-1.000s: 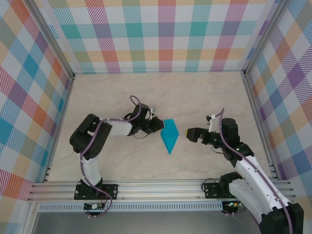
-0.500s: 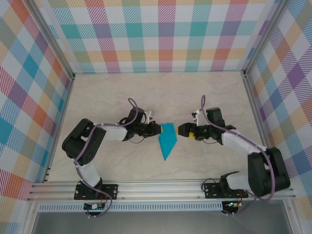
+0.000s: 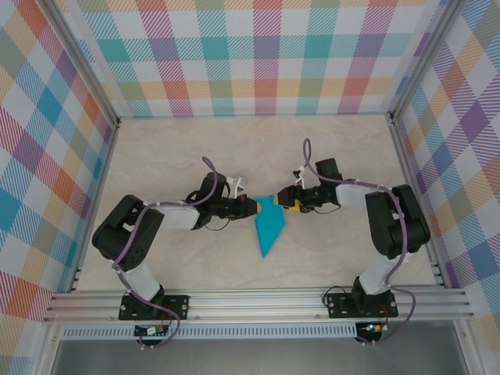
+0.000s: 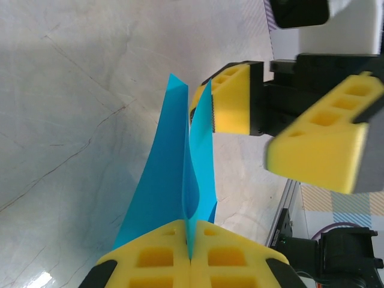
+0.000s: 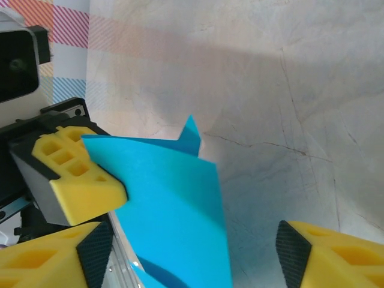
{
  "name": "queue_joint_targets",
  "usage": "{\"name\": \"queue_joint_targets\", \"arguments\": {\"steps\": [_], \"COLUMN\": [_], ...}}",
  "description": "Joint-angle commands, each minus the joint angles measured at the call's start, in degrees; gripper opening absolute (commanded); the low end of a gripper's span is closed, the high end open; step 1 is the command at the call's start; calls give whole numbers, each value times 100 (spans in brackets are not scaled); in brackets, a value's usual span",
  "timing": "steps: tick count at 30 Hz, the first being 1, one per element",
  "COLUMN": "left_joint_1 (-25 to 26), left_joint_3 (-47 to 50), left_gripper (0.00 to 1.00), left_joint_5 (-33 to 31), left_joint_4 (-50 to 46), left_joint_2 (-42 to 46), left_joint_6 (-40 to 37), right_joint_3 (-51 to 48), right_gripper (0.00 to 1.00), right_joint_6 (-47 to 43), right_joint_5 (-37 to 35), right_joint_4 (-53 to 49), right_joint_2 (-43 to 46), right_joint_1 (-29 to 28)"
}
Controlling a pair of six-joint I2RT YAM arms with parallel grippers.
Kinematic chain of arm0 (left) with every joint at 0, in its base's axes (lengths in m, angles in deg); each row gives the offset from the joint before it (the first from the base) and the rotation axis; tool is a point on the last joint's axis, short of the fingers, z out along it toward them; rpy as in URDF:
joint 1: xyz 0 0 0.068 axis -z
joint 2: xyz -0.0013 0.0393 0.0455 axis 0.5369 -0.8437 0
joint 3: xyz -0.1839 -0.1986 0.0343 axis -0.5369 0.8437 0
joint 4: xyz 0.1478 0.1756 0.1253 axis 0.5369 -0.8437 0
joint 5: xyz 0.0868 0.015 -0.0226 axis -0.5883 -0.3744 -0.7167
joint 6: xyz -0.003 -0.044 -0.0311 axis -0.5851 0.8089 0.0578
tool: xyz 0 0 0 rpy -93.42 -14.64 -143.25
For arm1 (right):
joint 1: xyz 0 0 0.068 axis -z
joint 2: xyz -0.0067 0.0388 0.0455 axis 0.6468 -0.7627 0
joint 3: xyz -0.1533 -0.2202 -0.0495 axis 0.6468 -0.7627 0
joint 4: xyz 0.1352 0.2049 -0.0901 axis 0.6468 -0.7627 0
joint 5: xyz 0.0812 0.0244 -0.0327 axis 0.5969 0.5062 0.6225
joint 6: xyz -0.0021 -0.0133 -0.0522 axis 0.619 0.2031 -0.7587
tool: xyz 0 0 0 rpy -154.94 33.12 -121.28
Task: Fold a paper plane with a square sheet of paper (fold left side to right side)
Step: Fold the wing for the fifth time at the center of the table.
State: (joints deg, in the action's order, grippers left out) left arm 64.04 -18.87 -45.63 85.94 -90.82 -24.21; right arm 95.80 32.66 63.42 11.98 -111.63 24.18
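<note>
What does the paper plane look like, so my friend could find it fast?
Find the pale marble table inside the checked walls. In its middle, the left gripper and the right gripper meet at the paper plane, a slim pointed kite shape. It is the only blue thing on the table; the grippers are yellow and black.

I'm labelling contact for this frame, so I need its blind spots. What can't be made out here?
- Top view: whether the right gripper touches the paper plane; too small to tell.
- Left wrist view: the plane's edge inside the shut left gripper, hidden in the grip and cut by the bottom edge.
- Right wrist view: the plane's lower part, cut off by the bottom edge.
</note>
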Motion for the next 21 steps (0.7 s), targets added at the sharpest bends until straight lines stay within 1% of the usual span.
{"name": "queue_joint_targets", "arguments": {"steps": [1, 2, 7, 9, 11, 12, 13, 14, 15, 16, 17, 18, 21], "left_joint_1": [-63, -63, -63, -68, -63, -71, -107, -157, -234, -337, -418, -493, -516], "left_joint_3": [63, 63, 17, -4, -28, -56, -95, -111, -103, -90, -87, -100, -322], "left_gripper": [0, 0, 0, 0, 0, 3, 10, 15, 22, 33, 39, 44, 56], "left_joint_5": [108, 114, 117, 104, 69, 51, 30, 16, 26, 26, -20, -132, -877], "left_joint_4": [165, 176, 159, 148, 84, 19, -121, -239, -317, -423, -595, -907, -2375], "left_joint_2": [77, 59, -62, -111, -146, -152, -140, -81, 39, 198, 406, 686, 1517], "left_joint_6": [-137, -143, -119, -118, -141, -160, -180, -188, -181, -197, -250, -377, -1018], "right_joint_3": [126, 103, -12, -27, -47, -40, -47, -45, -38, -38, -47, -71, -82], "right_gripper": [70, 68, 52, 44, 33, 25, 16, 10, 6, 4, 2, 0, 0], "right_joint_6": [-171, -154, 28, 14, 1, -16, -16, -27, -33, -49, -27, 14, 222], "right_joint_5": [507, 515, 731, 730, 738, 726, 681, 640, 592, 520, 488, 452, 321], "right_joint_4": [91, 121, 376, 356, 324, 292, 247, 204, 139, 78, 71, 79, 84], "right_joint_2": [-238, -278, -428, -439, -439, -447, -438, -437, -415, -395, -365, -330, -237], "right_joint_1": [7, 12, -23, -40, -47, -46, -49, -49, -49, -49, -49, -52, -76]}}
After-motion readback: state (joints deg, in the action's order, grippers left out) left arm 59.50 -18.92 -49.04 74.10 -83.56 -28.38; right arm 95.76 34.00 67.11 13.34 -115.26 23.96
